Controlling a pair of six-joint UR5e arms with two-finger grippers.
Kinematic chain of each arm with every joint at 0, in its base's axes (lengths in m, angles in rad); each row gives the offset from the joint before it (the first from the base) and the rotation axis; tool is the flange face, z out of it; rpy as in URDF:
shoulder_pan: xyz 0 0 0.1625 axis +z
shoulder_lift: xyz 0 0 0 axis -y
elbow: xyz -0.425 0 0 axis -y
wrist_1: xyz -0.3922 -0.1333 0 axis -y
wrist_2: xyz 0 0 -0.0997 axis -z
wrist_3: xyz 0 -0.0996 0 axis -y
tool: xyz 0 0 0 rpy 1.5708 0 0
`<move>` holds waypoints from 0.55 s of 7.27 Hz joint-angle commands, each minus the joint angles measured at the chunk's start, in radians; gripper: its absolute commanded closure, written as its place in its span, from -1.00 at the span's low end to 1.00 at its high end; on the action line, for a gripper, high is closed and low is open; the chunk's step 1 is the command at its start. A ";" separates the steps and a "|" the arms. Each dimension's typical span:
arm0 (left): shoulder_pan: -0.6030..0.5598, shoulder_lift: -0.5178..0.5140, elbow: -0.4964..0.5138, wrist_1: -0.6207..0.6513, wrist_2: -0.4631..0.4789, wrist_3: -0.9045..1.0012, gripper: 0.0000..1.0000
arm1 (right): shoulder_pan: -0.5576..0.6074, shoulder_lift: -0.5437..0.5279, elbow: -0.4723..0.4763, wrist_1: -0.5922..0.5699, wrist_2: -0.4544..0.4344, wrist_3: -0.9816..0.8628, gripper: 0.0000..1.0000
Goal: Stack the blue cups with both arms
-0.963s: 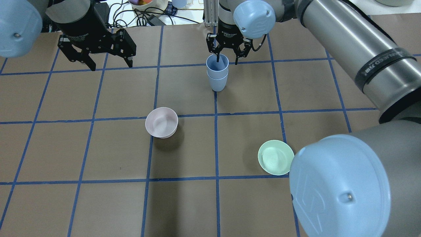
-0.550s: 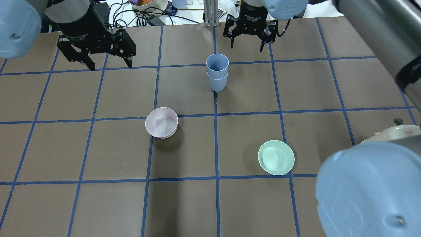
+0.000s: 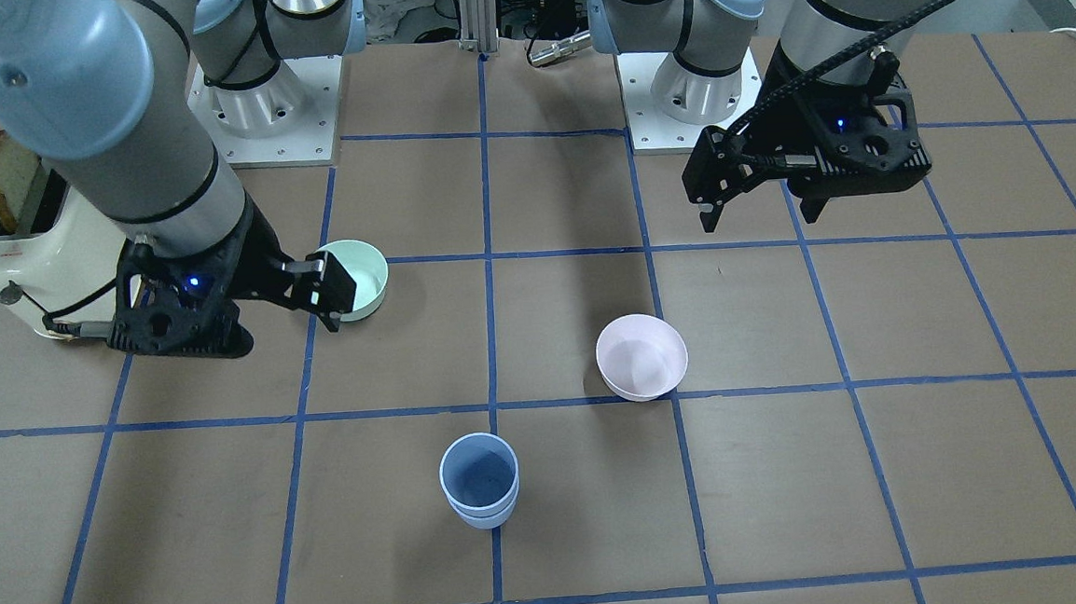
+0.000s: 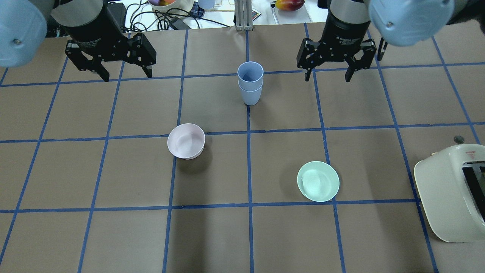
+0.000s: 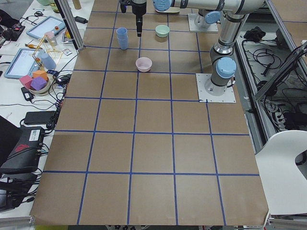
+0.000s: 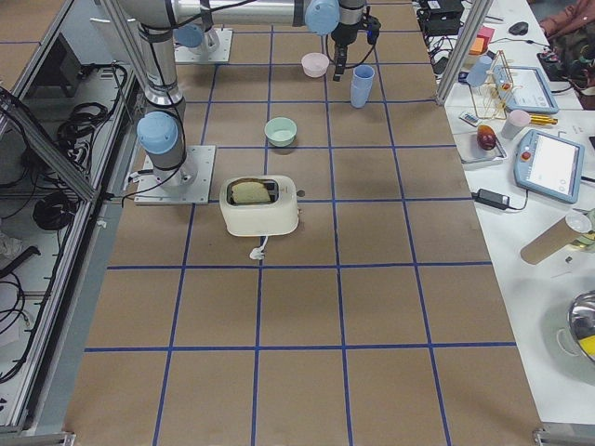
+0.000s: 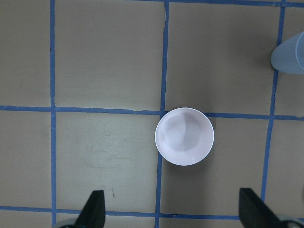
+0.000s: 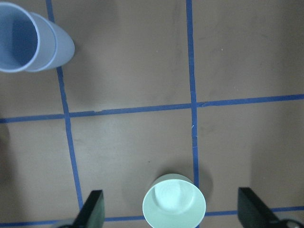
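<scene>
The two blue cups (image 4: 250, 85) stand nested, one inside the other, upright on the table at the back centre; they also show in the front view (image 3: 480, 481) and at the top left of the right wrist view (image 8: 28, 42). My right gripper (image 4: 327, 79) is open and empty, raised, to the right of the stack and apart from it. My left gripper (image 4: 127, 76) is open and empty, raised at the back left, well away from the stack. In the front view the left gripper (image 3: 757, 216) hangs at the view's right.
A pale pink bowl (image 4: 186, 141) sits left of centre, below my left gripper in its wrist view (image 7: 184, 136). A mint green bowl (image 4: 318, 181) sits at the front right. A cream toaster (image 4: 451, 193) with bread stands at the right edge. Clutter lies beyond the table's far edge.
My right gripper let go of the upper cup, lifted off the stack and moved to the right. The nested cups stayed in place. The left arm has not moved.
</scene>
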 commanded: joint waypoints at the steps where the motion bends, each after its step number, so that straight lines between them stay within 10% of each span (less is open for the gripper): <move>1: -0.001 0.001 0.000 0.000 0.002 0.000 -1.00 | -0.031 -0.067 0.063 0.009 0.004 -0.045 -1.00; 4: -0.001 0.002 0.000 0.000 0.002 -0.001 -1.00 | -0.059 -0.073 0.060 0.011 -0.011 -0.061 -1.00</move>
